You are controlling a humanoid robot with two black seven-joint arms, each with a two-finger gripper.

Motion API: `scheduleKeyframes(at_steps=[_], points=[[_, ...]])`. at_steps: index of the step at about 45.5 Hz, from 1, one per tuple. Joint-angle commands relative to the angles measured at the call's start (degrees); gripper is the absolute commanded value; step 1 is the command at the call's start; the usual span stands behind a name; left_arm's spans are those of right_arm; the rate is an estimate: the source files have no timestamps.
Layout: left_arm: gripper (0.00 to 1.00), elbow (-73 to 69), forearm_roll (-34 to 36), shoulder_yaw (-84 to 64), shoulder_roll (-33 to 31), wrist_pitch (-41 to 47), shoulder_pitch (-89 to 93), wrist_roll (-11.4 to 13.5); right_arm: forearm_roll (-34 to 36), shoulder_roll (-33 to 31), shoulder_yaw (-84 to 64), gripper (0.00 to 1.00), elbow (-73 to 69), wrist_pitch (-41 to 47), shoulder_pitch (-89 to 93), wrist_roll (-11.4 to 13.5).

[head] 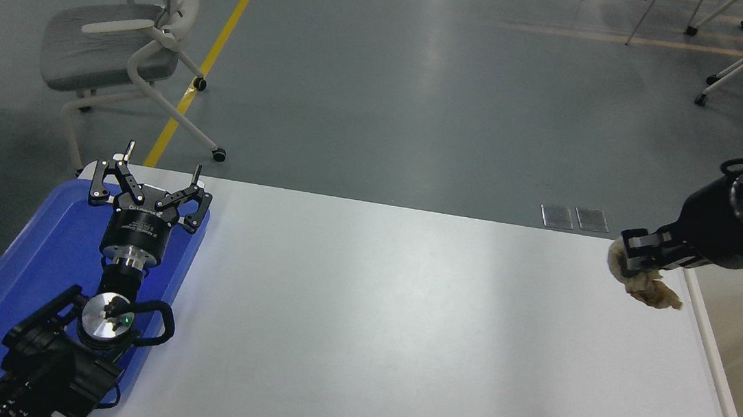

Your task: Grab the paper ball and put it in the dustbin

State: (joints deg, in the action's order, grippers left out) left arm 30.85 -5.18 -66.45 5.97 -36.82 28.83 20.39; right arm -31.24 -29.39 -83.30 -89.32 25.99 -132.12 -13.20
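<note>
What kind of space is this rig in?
Likely a robotics lab or workshop floor: grey coated floor with a yellow lane line, wheeled office chair, white table beside open floor.
</note>
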Motion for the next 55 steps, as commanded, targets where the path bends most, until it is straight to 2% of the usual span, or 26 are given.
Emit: scheduleKeyframes(at_steps=[1, 7, 16, 23, 28, 40, 48, 51, 55], points=[[1.00, 0.00, 0.00, 0.00, 0.01, 0.08, 0.00, 0.00, -11.56, -11.47, -1.78, 0.00, 10.38, 3.10, 7.22, -0.60], [1.00, 0.00, 0.00, 0.00, 0.01, 0.08, 0.00, 0.00, -13.50, -14.64, -1.07, 0.00, 19.51, 3.36, 14.87, -3.06], [1.00, 0.00, 0.00, 0.00, 0.01, -0.01, 0.00, 0.00, -13.24, -15.00, -0.54, 0.00, 36.04, 2.66, 30.15, -10.27], [1.00, 0.00, 0.00, 0.00, 0.01, -0.01, 0.00, 0.00, -11.13, -14.91, 5.07, 0.00, 50.89, 2.66, 44.48, -13.17], [1.00, 0.00, 0.00, 0.00, 0.01, -0.01, 0.00, 0.00, -9.46, -14.82, 10.87, 0.00, 61.17, 3.10, 55.38, -14.31], [1.00, 0.00, 0.00, 0.00, 0.01, 0.08, 0.00, 0.00, -3.66, -13.42, 19.32, 0.00, 77.18, 3.10, 72.26, -14.75], [1.00, 0.00, 0.00, 0.00, 0.01, 0.08, 0.00, 0.09, 1.52, -9.90, 20.37, 0.00, 82.72, 2.39, 79.29, -13.88], [1.00, 0.00, 0.00, 0.00, 0.01, 0.08, 0.00, 0.09, 4.60, -8.50, 21.08, 0.00, 84.48, 2.31, 81.76, -13.00], [1.00, 0.00, 0.00, 0.00, 0.01, 0.08, 0.00, 0.09, 7.94, -6.83, 21.34, 0.00, 86.76, 0.82, 84.74, -10.19]])
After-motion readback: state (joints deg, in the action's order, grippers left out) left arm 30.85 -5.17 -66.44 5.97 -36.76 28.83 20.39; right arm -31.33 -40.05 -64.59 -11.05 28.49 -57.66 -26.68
